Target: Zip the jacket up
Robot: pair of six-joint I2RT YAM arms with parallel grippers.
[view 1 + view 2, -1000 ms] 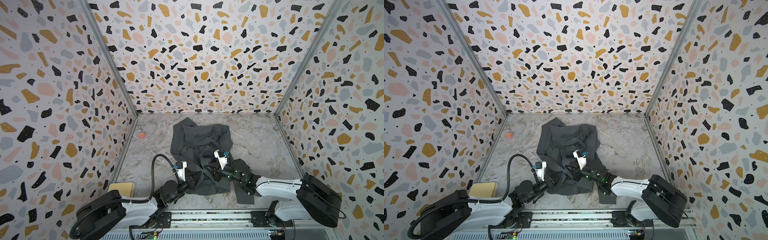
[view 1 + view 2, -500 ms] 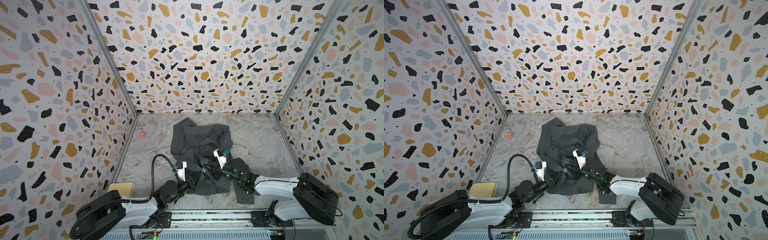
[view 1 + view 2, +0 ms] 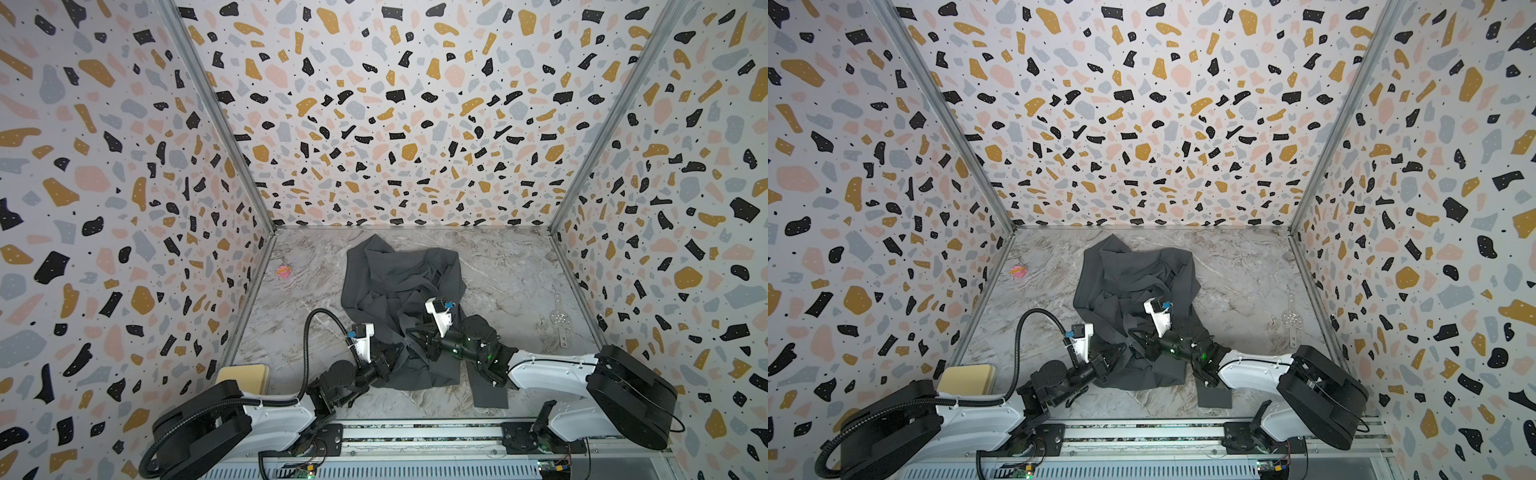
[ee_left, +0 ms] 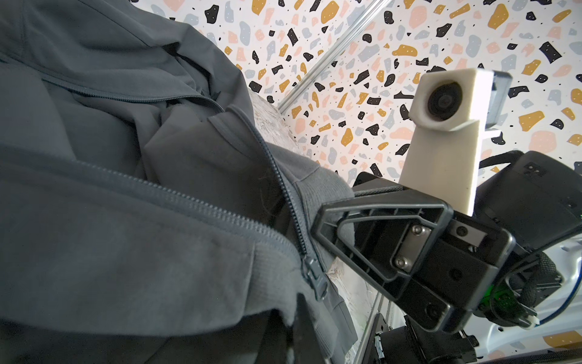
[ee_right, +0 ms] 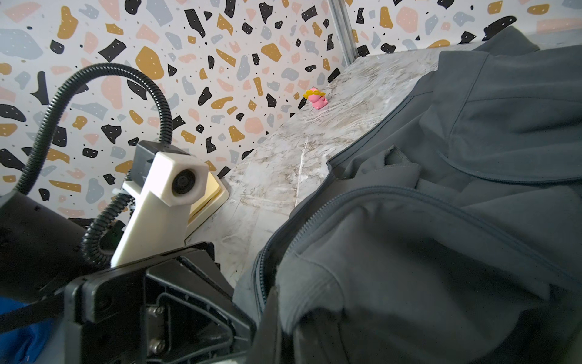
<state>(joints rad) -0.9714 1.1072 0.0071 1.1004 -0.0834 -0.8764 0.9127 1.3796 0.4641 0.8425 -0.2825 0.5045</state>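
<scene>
While the jacket [image 3: 399, 282] lies crumpled at the middle of the table [image 3: 511, 266], long axis running from near edge toward back wall and zipper slider [image 4: 94, 280] at the near hem, left gripper [image 3: 398, 356] and right gripper [image 3: 411, 337] each pinch that hem between closed fingers, flanking the zipper.

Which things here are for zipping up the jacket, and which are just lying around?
For the job:
the jacket
zipper slider
left end effector, shut on the jacket
right end effector, shut on the jacket

Just lying around:
small pink toy
yellow block
clear holed scoop
</scene>
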